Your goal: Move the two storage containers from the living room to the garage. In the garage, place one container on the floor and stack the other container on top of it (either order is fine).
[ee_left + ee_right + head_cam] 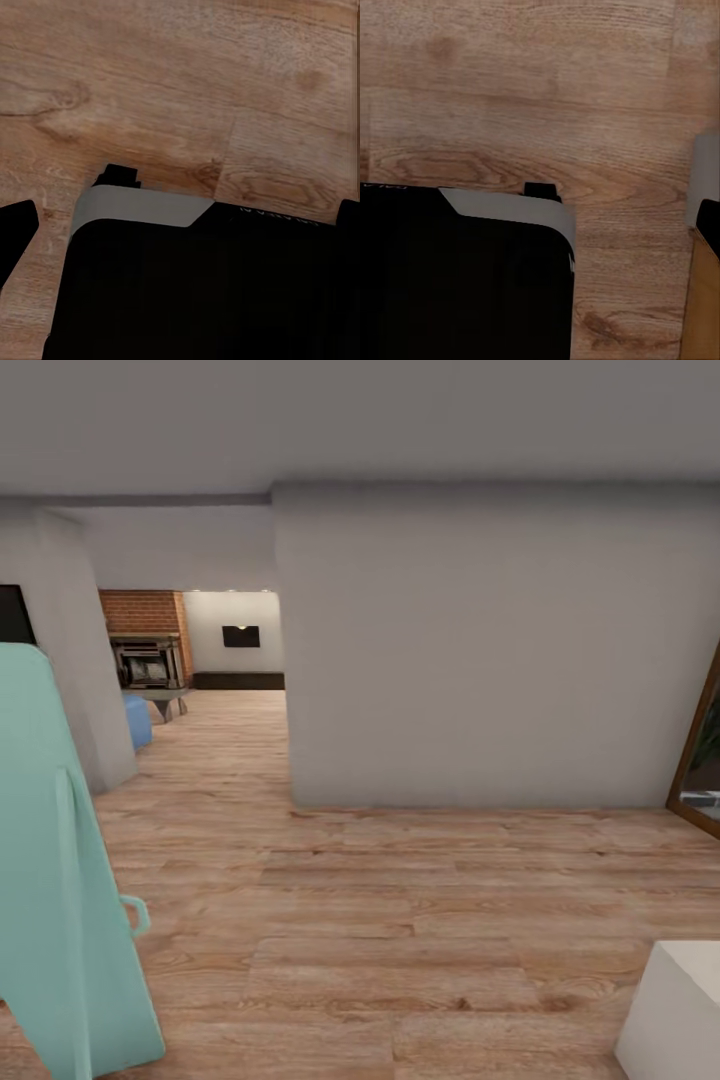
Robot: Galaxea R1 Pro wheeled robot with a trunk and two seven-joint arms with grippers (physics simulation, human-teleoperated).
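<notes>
While containers stay unseen, living room [215,660] ahead, grippers perhaps hidden.

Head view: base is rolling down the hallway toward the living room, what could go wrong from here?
1. The mint-green object stands close at the left with its handle sticking out; the left side could clip it.
2. The white block at lower right crowds the path there.
3. The opening to the brick fireplace runs narrow between the grey wall's corner and the left pillar; a wide turn could scrape either.
</notes>
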